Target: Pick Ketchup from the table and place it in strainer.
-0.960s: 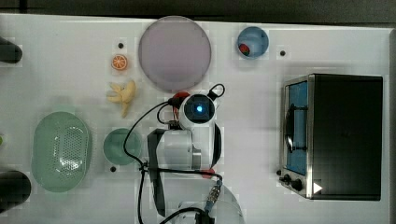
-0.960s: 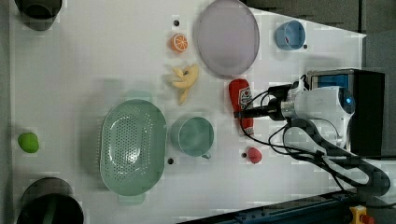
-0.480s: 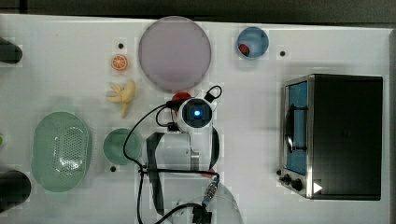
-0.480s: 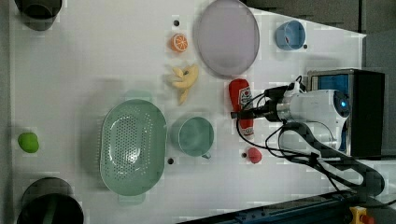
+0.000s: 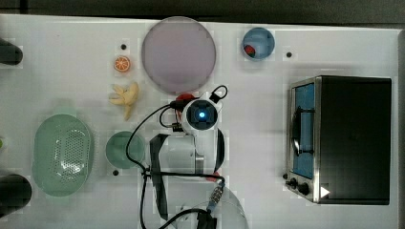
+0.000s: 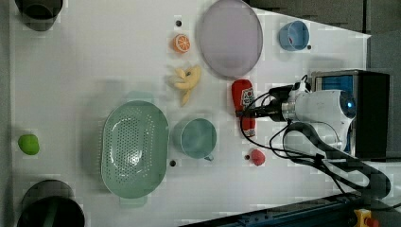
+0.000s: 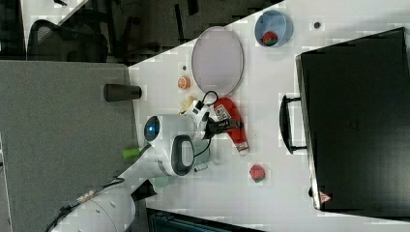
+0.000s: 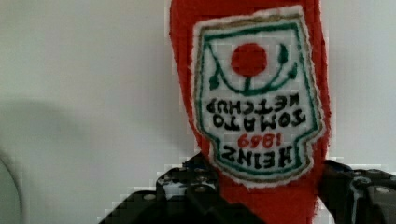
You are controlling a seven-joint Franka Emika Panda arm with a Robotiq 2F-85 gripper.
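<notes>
The ketchup (image 6: 243, 104) is lying flat on the white counter (image 6: 94, 61), well apart from the strainer (image 6: 135, 149), and the claw (image 8: 261, 186) is straddling its seemingly soft, light, stitched body below the label, probably pinching it.

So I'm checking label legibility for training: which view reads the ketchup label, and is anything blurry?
Wrist view: Ketchup label sharp, its text upside down, hand fingers soft-edged. Left view: Ketchup label a small unreadable patch.
</notes>
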